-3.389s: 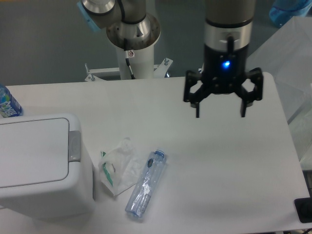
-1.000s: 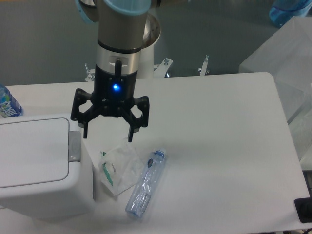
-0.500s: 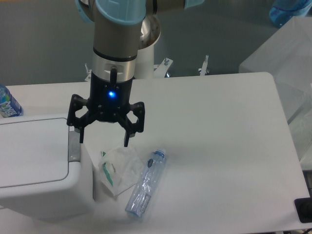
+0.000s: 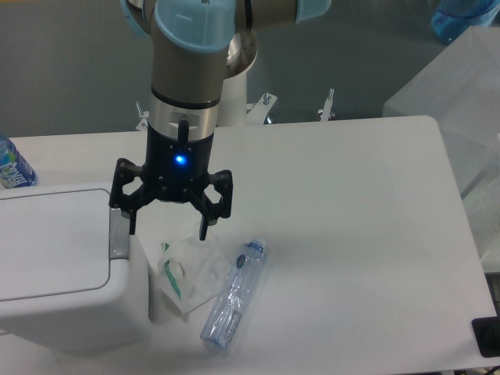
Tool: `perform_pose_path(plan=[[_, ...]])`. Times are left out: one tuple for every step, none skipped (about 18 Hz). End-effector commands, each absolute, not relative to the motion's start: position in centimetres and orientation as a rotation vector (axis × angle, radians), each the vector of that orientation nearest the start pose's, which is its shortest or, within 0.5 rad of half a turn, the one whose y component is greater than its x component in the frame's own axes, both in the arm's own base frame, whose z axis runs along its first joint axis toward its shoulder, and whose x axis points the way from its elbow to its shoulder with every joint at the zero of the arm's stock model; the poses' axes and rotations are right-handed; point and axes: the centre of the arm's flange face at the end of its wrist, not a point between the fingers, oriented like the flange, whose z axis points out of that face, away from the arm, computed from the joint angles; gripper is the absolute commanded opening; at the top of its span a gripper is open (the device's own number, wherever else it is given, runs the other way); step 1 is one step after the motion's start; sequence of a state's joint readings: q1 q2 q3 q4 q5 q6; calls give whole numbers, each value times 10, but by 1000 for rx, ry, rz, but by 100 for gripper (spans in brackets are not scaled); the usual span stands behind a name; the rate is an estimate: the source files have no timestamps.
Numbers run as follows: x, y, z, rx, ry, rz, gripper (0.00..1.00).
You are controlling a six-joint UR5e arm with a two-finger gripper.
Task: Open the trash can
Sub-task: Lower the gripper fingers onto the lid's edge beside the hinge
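The trash can (image 4: 62, 266) is a large white boxy bin at the left front of the table, its flat lid down. A small grey push tab (image 4: 119, 234) sits at the lid's right edge. My gripper (image 4: 167, 231) hangs open just right of the can, fingers pointing down. Its left fingertip (image 4: 130, 229) is right over the grey tab; whether it touches is unclear. The right fingertip (image 4: 204, 233) hovers above the plastic bag.
A clear plastic bag (image 4: 190, 269) with green print lies right of the can. A clear plastic bottle (image 4: 233, 295) lies beside it. A blue-labelled bottle (image 4: 12, 166) stands at the far left edge. The arm's base (image 4: 223, 86) rises at the table's back.
The gripper has crossed from the right side of the table to the left and come down a little. It stays open, with its left finger now at the can's grey tab.
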State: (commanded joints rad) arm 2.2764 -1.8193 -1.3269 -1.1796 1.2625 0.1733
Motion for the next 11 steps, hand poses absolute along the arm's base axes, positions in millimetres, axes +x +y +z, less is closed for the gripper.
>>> perform_pose_path(plan=[[-282,581,522,-2586,-623,-154,100],[-282,582,521,-2588,-624,-153,100],[-282,582,520,-2589,-622,-155,100],[-281,583,520,-2590,-621,-154,100],[-282,582,520,-2590,-623,-154,100],[-281,583,520,-2590,-621,-154,100],[-281,583,520,-2590,-620,-156,100],[-281,583,520,-2590,-621,-154,100],[-283,583,519,-2591,-623,-154,100],[-283,583,519,-2591,-623,-154,100],[-283,583,518,-2592,-624,-155,100]])
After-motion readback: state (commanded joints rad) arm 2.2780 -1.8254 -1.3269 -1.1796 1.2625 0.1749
